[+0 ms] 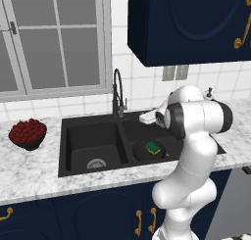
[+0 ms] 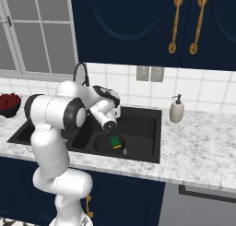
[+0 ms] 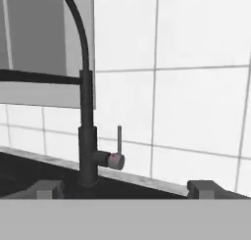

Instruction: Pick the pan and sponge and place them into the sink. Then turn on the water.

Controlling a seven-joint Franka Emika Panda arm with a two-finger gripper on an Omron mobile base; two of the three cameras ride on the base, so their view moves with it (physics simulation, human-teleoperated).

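A: Where do we stand with the pincer (image 3: 125,189)?

B: We have it spread wide with nothing between the tips, and it looks straight at the faucet (image 3: 86,131). The small upright lever (image 3: 118,142) sits just right of the faucet's post, a little above the line of our tips.

A: So the carrying is done?

B: We judge it is. The pan (image 1: 148,151) lies in the right basin of the sink (image 1: 93,120), and the sponge (image 1: 154,147) rests on it, green layer showing. We see no stream under the spout, so the water is not on yet.

A: Then the step in hand is the tap.

B: Yes. We think the next move calls for going forward to the lever and pushing or nudging it over. The lever is thin, so we need the tips lined up well, or one finger will slip past it. Which way it swings we cannot tell from here.

A: And the arm?

B: We have the arm folded, elbow high in front of the worktop (image 1: 29,170), forearm reaching over the right basin, the hand turned level toward the back wall. From the right base view the hand hovers above the pan, apart from it.

A: Anything near?

B: A soap bottle (image 2: 176,109) stands well to the right, and a bowl of fruit (image 1: 28,132) left of the sink, both out of our path.
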